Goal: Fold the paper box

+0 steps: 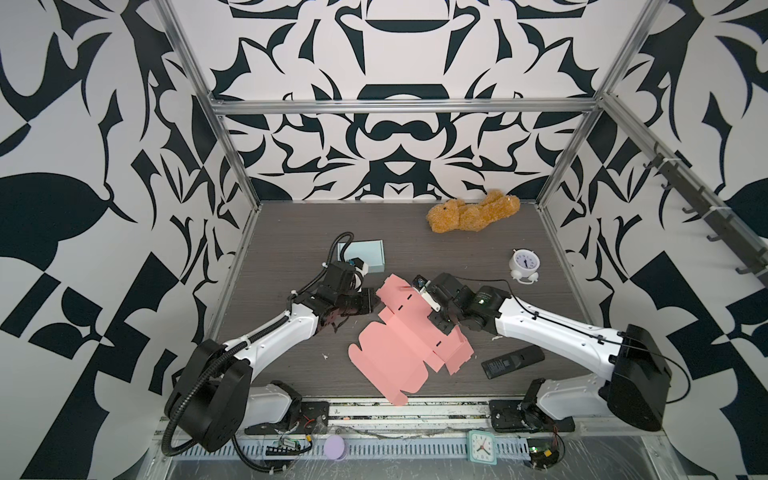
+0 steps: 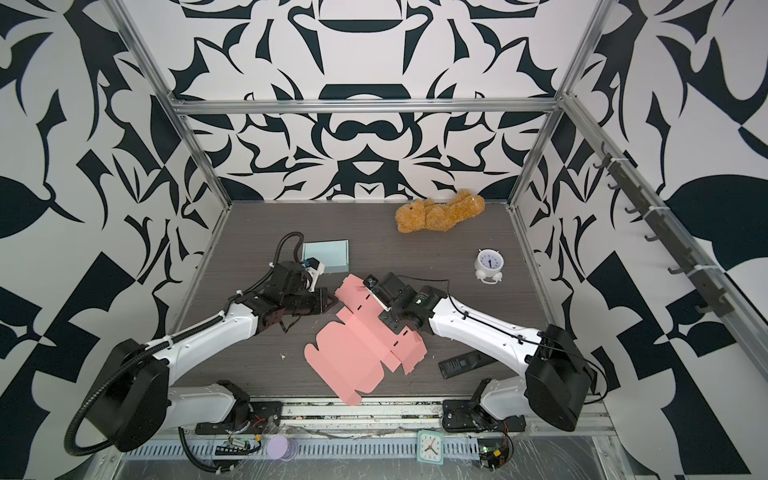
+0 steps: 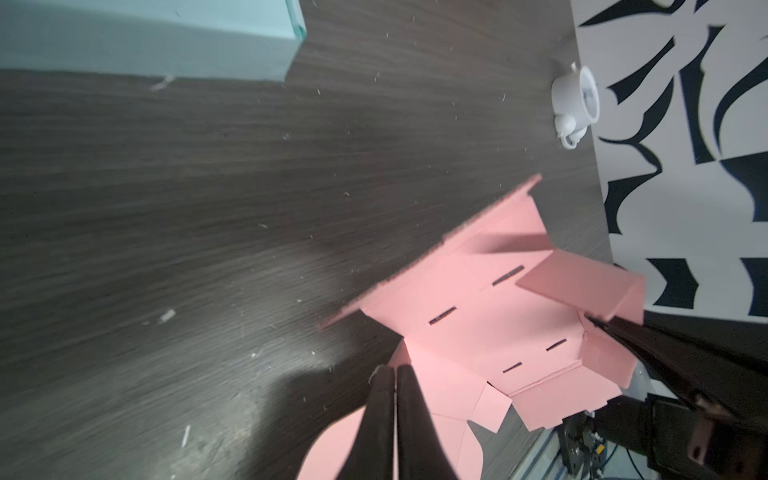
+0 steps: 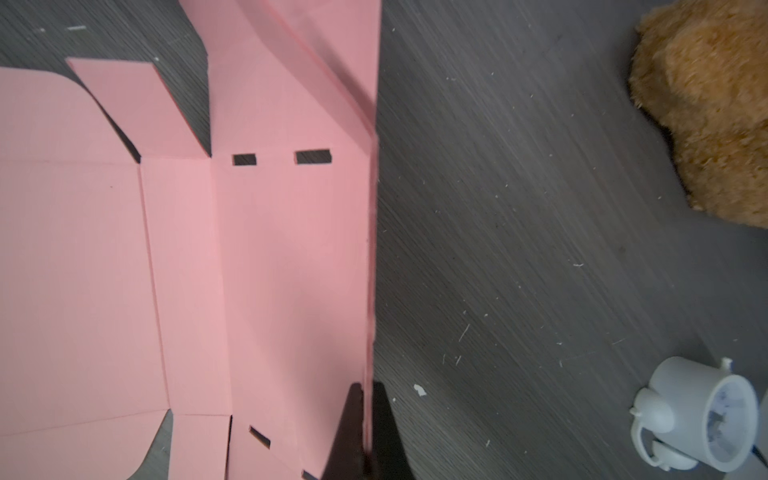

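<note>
One pink die-cut cardboard box blank (image 1: 395, 349) lies mid-table on the dark wood-grain tabletop (image 1: 291, 232). It is mostly flat and creased, with four slits, and its far panel is raised. The right gripper (image 4: 365, 388) pinches that raised edge. The left gripper (image 3: 395, 372), fingers pressed together, meets the blank's left corner; whether paper lies between them cannot be told. Also present: one pale blue folded box (image 1: 368, 255), one brown plush bear (image 1: 473, 212), one white round alarm clock (image 1: 524, 266), one black remote control (image 1: 513, 362).

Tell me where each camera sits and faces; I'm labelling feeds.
Both top views: high in front, facing down and back; left arm, right arm, pink box sheet.
Left wrist: on left arm, facing the sheet; shut left gripper, right gripper's tip.
Right wrist: on right arm, facing along a raised flap; right gripper pinching it.
Shared: sheet, alarm clock.
</note>
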`<state>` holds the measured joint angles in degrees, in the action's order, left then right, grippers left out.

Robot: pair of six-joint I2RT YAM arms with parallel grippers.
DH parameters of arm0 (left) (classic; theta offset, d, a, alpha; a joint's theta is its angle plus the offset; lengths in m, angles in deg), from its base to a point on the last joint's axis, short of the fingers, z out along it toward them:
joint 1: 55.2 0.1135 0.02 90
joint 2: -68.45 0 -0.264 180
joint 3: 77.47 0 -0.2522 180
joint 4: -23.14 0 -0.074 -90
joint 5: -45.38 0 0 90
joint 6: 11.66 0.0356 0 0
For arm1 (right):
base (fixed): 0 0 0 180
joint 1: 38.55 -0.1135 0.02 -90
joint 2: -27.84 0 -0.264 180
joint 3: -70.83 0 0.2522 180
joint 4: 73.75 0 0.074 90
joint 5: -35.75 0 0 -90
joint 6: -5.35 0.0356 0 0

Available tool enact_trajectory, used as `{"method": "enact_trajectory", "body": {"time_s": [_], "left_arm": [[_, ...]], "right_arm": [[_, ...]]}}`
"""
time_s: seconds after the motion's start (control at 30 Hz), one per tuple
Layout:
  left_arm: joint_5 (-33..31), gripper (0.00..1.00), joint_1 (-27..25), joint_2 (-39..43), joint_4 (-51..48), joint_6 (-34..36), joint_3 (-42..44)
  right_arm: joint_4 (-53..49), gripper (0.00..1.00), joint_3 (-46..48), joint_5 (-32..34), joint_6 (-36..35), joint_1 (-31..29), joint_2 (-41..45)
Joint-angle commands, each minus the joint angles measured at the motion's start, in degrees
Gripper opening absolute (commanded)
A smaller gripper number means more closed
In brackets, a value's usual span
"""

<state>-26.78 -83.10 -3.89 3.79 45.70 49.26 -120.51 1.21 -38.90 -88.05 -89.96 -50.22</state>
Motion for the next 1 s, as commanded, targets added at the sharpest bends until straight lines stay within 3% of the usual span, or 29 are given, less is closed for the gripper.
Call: {"method": "enact_trajectory", "body": {"time_s": [0.0,0.2,0.4,0.97], "left_arm": [[3.3,0.10,4.4,1.5,0.5,1.5,0.1],[9.3,0.12,11.9,-4.2,5.5,-0.1,-1.2],[12.2,0.15,12.3,-10.3,8.4,0.4,-2.9],[19.2,0.16,12.2,-14.7,15.9,0.8,0.7]], "right_arm": [[0.4,0.00,-2.6,6.8,-2.8,-2.2,-0.2],[1.3,0.00,-4.1,15.3,-7.0,-8.1,-2.8],[2.4,0.00,-7.2,21.7,-12.6,-11.2,-9.3],[16.0,0.00,-5.1,25.3,-26.8,-12.4,-13.7]]}}
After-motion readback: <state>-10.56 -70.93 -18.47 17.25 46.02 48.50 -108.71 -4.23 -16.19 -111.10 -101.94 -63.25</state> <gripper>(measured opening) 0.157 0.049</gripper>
